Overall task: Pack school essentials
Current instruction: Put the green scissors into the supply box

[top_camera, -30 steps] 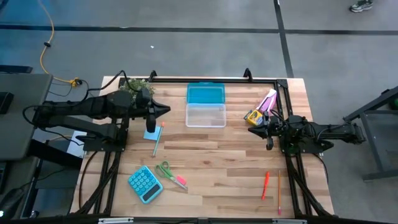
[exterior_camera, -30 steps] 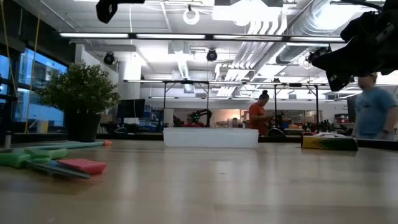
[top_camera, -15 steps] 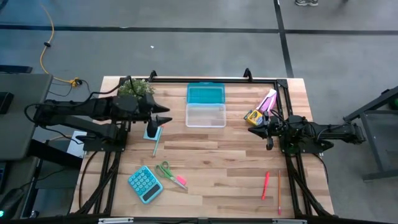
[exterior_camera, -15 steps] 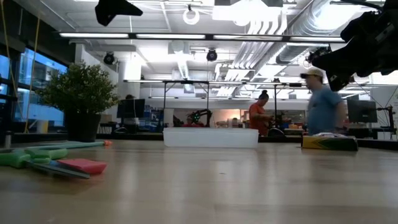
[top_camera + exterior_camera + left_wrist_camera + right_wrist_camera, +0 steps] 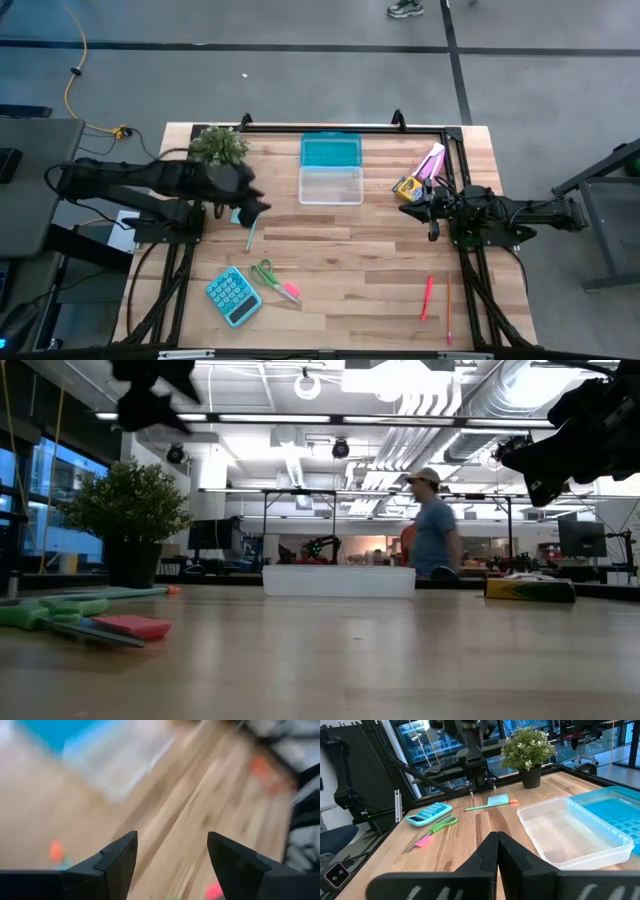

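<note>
The note pad [image 5: 498, 800] and teal pen [image 5: 485, 806] lie on the table [image 5: 340, 240] beside the plant [image 5: 219, 146], under the left tool [image 5: 256, 205], whose fingers [image 5: 117, 857] stand apart, empty. The scissors [image 5: 267, 275] and eraser [image 5: 291, 291] rest near the calculator [image 5: 232, 296]. The crayon box [image 5: 406, 186] sits beside the right tool [image 5: 405, 209], which is closed and empty. The red pen [image 5: 427, 296] and pencil [image 5: 448, 308] lie below it. The clear case [image 5: 331, 184] stands open.

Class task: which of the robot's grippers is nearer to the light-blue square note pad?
The left. The left gripper hangs open right beside the light-blue square note pad on the table's left side; the right gripper, shut, waits far across the table by the yellow crayon box.
</note>
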Action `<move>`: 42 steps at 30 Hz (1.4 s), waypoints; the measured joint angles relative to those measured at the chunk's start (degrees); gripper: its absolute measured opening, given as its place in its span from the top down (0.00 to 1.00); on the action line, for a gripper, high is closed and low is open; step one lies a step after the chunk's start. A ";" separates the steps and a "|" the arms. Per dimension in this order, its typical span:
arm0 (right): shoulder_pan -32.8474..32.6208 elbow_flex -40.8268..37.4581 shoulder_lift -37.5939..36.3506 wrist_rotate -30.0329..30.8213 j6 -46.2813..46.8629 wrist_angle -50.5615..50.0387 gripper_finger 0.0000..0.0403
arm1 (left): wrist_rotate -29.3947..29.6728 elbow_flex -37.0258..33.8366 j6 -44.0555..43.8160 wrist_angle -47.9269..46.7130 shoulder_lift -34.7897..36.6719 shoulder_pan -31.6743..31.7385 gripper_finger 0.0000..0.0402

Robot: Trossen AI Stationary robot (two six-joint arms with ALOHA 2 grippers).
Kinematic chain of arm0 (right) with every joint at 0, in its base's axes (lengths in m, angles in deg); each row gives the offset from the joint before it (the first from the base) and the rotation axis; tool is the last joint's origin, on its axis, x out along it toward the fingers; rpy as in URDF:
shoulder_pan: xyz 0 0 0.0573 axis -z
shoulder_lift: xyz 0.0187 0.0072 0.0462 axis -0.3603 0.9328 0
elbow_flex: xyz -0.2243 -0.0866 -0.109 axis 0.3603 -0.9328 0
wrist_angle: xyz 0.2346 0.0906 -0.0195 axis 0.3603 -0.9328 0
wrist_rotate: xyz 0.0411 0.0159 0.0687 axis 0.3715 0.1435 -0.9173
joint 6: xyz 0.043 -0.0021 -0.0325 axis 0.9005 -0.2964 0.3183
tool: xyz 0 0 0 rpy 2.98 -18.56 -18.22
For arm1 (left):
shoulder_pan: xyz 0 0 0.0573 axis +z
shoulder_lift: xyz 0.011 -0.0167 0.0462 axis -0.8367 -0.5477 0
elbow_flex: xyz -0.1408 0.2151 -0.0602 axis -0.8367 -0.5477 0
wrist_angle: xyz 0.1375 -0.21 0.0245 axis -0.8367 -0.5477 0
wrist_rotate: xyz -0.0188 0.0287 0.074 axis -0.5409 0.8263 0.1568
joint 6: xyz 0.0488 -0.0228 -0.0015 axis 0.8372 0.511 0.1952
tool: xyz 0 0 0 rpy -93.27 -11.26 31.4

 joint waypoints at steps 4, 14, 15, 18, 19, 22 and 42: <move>0.01 -0.01 0.00 0.00 0.00 0.02 1.00 | -0.43 0.00 -9.15 -8.31 -6.25 -3.27 0.43; 0.00 -0.01 0.00 0.00 0.00 0.02 1.00 | -2.19 0.00 -24.14 -15.12 -22.85 -7.24 0.43; 0.00 0.00 0.00 0.00 0.00 0.02 1.00 | -3.24 -0.08 -24.30 -15.26 -24.35 -7.25 0.43; 0.01 -0.01 0.00 0.00 0.00 0.01 1.00 | -6.40 -2.48 -24.09 -12.20 -27.64 -7.24 0.43; 0.01 -0.01 0.00 0.00 0.00 0.02 1.00 | -7.06 -3.72 -23.83 -10.23 -28.41 -7.22 0.43; 0.00 0.00 0.00 -0.01 0.00 0.02 1.00 | -8.40 -5.78 -24.68 -7.43 -29.41 -6.24 0.43; 0.00 0.00 0.00 0.00 0.00 0.00 1.00 | -7.76 -9.18 -26.75 -0.39 -29.29 -4.10 0.46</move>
